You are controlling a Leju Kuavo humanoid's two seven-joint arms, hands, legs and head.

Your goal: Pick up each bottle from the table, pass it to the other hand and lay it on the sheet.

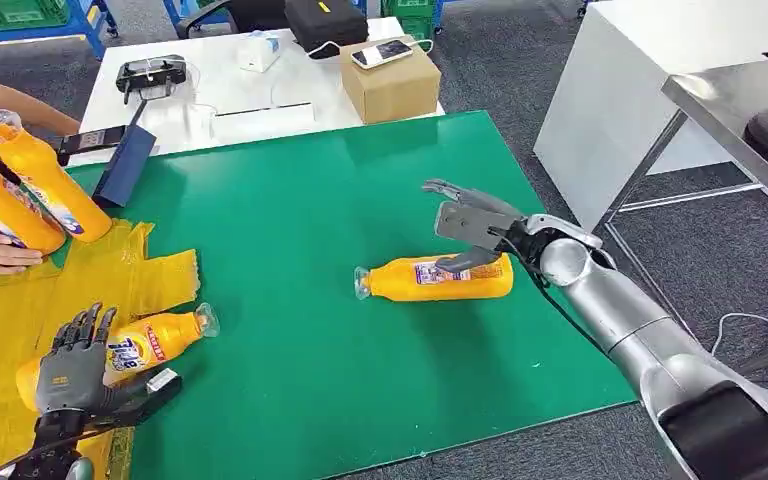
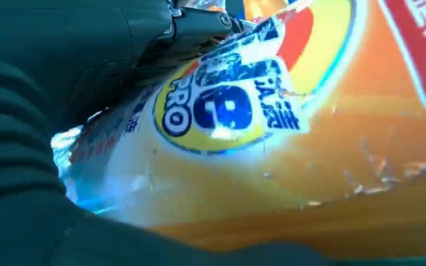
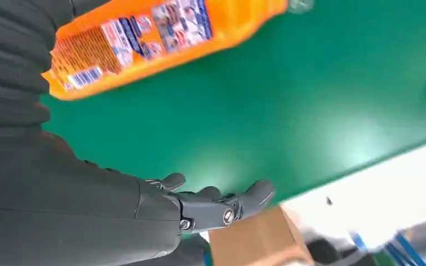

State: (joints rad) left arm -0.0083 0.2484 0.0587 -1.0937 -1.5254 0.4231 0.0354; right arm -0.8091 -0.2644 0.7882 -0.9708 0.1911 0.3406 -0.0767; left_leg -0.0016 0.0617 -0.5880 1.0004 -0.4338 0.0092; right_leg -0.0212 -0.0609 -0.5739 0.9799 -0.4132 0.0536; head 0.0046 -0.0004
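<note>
- left hand (image 1: 72, 372) is open over a bottle (image 1: 150, 343) at the yellow sheet (image 1: 0, 330) edge.
- right hand (image 1: 475, 228), released, hovers over another bottle (image 1: 440, 279) off the sheet, still to move.

A green tabletop (image 1: 360, 200) is filling the middle of the head view, standing on grey carpeted floor (image 1: 520, 70). Beyond its far edge a white table (image 1: 220, 90) is carrying a cardboard box (image 1: 390, 85) with a phone (image 1: 381, 52) lying on top, a black case (image 1: 326, 22), a small white device (image 1: 259, 50) and a black handheld controller (image 1: 150, 72). A white cabinet (image 1: 640, 70) is standing off the right side, with a metal-framed bench (image 1: 720, 110) just in front of it. Blue frames holding green crates (image 1: 20, 12) are showing at the far left corner. A white cable (image 1: 740, 325) is lying on the carpet at the right.
</note>
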